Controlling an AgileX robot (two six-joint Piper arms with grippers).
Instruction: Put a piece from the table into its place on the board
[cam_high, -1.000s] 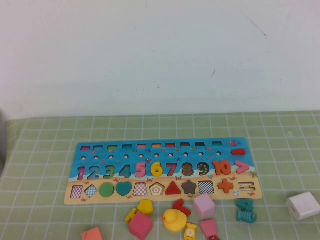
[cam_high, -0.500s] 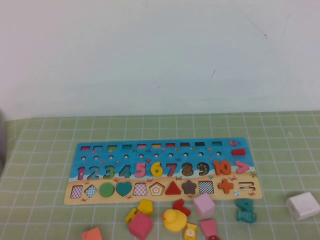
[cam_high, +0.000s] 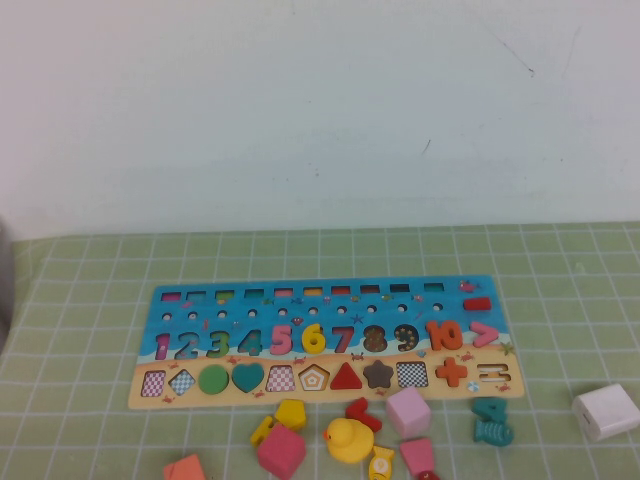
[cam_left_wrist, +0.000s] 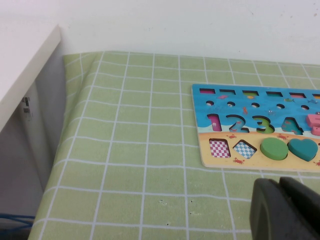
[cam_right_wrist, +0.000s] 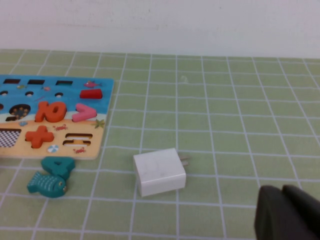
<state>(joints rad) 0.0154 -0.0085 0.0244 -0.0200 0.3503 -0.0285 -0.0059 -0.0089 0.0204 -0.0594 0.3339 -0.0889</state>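
The board (cam_high: 320, 298) lies flat in the middle of the green checked cloth, with a blue top and a tan bottom strip. The yellow numeral 6 (cam_high: 313, 339) sits in the number row between the pink 5 and the red 7. Neither arm shows in the high view. My left gripper (cam_left_wrist: 279, 186) is shut and empty, over the cloth near the board's left end (cam_left_wrist: 205, 155). My right gripper (cam_right_wrist: 282, 192) is shut and empty, over the cloth to the right of the board's right end (cam_right_wrist: 75, 82).
Loose pieces lie in front of the board: a yellow pentagon block (cam_high: 291, 413), a yellow duck (cam_high: 348, 438), pink blocks (cam_high: 408, 411), a teal fish (cam_high: 492, 421). A white charger plug (cam_high: 606, 411) lies at the right. A white cabinet edge (cam_left_wrist: 25, 75) stands beyond the table's left side.
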